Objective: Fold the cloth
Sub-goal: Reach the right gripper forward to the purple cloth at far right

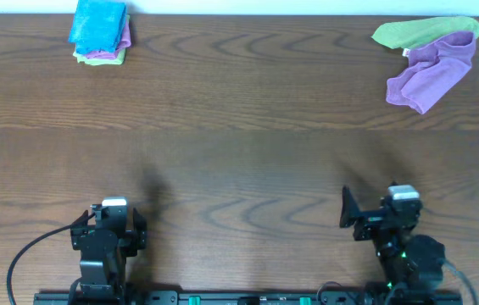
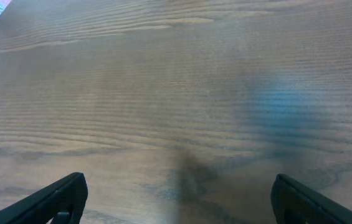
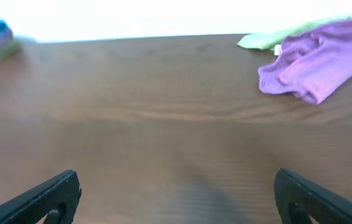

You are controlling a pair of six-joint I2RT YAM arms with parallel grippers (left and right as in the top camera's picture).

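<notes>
Look to the far right corner of the counter (image 1: 239, 152) for the cloth (image 1: 432, 76), crumpled, overlapping a lime-green cloth (image 1: 417, 32) at the far edge, with the long axis slanting from far-right to near-left. Well ahead and a little right of the right fingers (image 3: 51, 196), spread wide and holding nothing; much farther from the left fingers (image 2: 57, 196), equally wide and empty. Probably calls for a long forward reach from the right side.

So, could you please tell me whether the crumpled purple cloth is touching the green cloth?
Touching. The overhead view shows the purple cloth overlapping the lower edge of the lime-green cloth, with no gap between them.
</notes>
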